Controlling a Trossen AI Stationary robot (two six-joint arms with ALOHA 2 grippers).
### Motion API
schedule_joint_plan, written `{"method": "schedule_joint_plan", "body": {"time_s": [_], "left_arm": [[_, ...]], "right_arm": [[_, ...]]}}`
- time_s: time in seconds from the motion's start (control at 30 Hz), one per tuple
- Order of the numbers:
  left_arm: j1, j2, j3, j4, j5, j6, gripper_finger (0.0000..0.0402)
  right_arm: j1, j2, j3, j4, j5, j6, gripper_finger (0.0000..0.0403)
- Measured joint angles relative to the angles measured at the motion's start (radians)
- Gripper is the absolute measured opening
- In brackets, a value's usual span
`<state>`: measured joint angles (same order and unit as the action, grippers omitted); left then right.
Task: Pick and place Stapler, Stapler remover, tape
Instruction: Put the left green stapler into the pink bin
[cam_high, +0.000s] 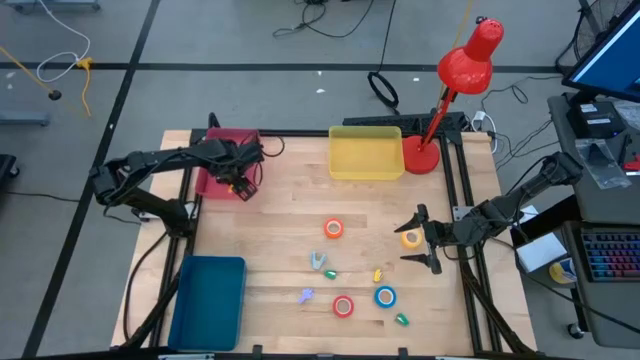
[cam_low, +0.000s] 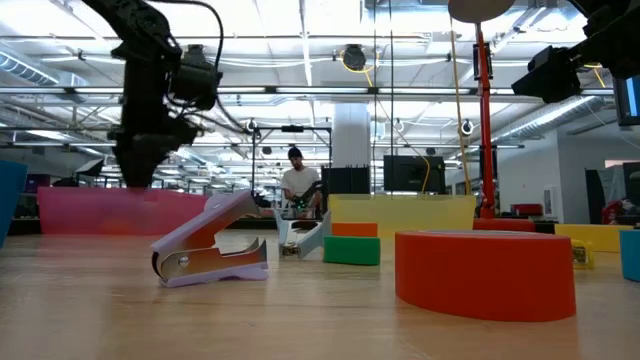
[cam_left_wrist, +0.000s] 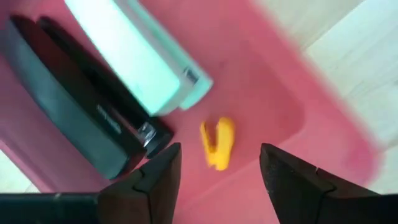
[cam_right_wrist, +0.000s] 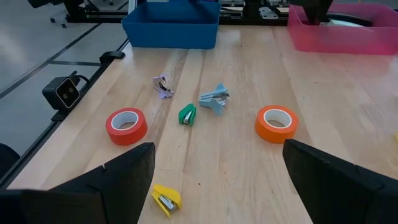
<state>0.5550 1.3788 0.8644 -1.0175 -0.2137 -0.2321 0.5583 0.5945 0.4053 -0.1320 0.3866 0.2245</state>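
My left gripper (cam_high: 240, 186) hangs open and empty over the pink tray (cam_high: 226, 150) at the table's far left. In the tray lie a black stapler (cam_left_wrist: 74, 106), a mint stapler (cam_left_wrist: 140, 62) and a yellow staple remover (cam_left_wrist: 217, 144), which shows below the gap between my fingers (cam_left_wrist: 219, 150). My right gripper (cam_high: 423, 240) is open and empty by the yellow tape (cam_high: 411, 238) at the right. The orange-red tape (cam_high: 333, 228), red tape (cam_high: 343, 306) and blue tape (cam_high: 385, 296) lie flat on the table. Purple (cam_high: 306, 295) and light-blue (cam_high: 318, 262) staple removers and yellow (cam_high: 377, 274) and green (cam_high: 401, 320) mini staplers lie among them.
A yellow tray (cam_high: 365, 172) stands at the far middle and a blue tray (cam_high: 208, 300) at the near left. A red desk lamp (cam_high: 445, 95) stands on its base at the far right. A person sits in the room beyond the table (cam_low: 297, 180).
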Motion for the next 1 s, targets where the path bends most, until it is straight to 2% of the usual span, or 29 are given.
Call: {"method": "schedule_joint_plan", "body": {"time_s": [0.1, 0.2, 0.4, 0.6, 0.73, 0.87, 1.0], "left_arm": [[-0.03, 0.0, 0.061, 0.01, 0.046, -0.045, 0.0216], [-0.099, -0.001, 0.097, 0.09, 0.094, -0.077, 0.0216], [-0.329, 0.005, 0.105, 0.349, 0.135, -0.055, 0.0214], [-0.595, 0.046, 0.106, 0.589, 0.059, 0.097, 0.0199], [-0.734, 0.115, 0.107, 0.726, -0.007, 0.211, 0.0184], [-0.81, 0.224, 0.106, 0.835, -0.029, 0.257, 0.017], [-0.835, 0.349, 0.17, 0.835, -0.032, 0.263, 0.0158]], "right_arm": [[0.0, 0.0, 0.0, 0.002, 0.0, 0.001, 0.0343], [0.0, 0.0, 0.0, 0.002, 0.0, 0.017, 0.0345], [0.0, 0.0, 0.0, 0.002, 0.0, 0.025, 0.0342], [0.0, 0.0, 0.0, 0.002, 0.002, 0.018, 0.0344], [0.0, 0.001, 0.0, 0.002, 0.002, 0.018, 0.0344], [0.0, 0.001, 0.0, 0.011, 0.003, 0.018, 0.0342], [0.0, 0.002, 0.0, 0.021, 0.003, 0.018, 0.0343]]}}
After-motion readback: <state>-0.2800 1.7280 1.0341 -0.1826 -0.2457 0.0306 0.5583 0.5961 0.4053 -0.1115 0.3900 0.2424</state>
